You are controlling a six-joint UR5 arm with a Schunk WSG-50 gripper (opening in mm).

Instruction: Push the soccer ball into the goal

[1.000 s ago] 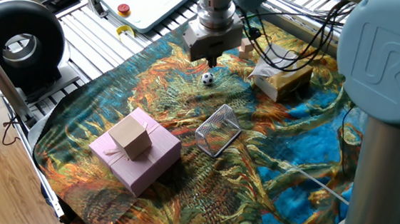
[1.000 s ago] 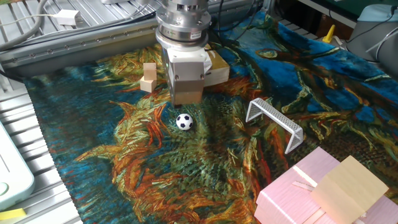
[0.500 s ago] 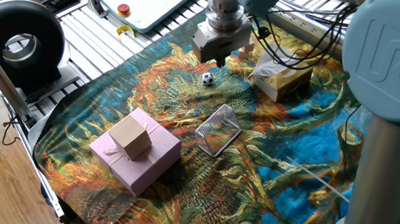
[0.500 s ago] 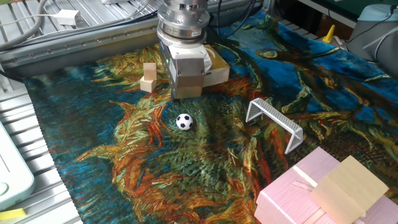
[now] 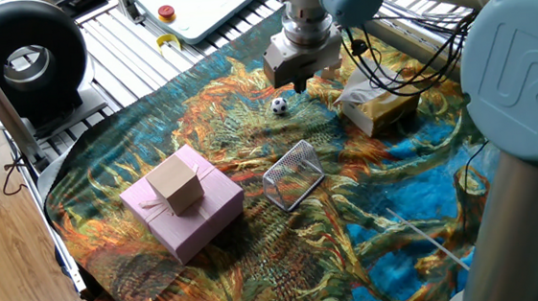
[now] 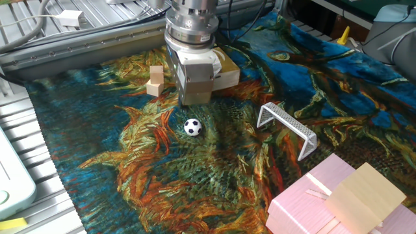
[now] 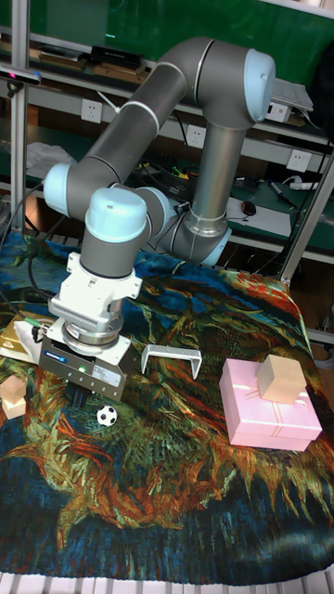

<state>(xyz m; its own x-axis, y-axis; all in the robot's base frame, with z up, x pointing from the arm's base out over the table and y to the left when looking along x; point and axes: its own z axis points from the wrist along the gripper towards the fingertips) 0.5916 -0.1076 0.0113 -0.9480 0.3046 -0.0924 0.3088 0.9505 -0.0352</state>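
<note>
Soccer ball (image 6: 192, 127), white with black patches, rests on the painted cloth (image 6: 162, 188) near its middle, just in front of the gripper (image 6: 195, 97) and not touching it. The gripper holds nothing (how far its fingers part, I cannot tell). The wire-mesh goal (image 6: 286, 127) stands nearby. A tan cardboard box (image 5: 175, 183) sits atop the pink gift box (image 5: 183, 210) toward the cloth's edge.

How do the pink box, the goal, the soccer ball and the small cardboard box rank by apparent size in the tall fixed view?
1. pink box
2. goal and small cardboard box: too alike to rank
3. soccer ball
</note>
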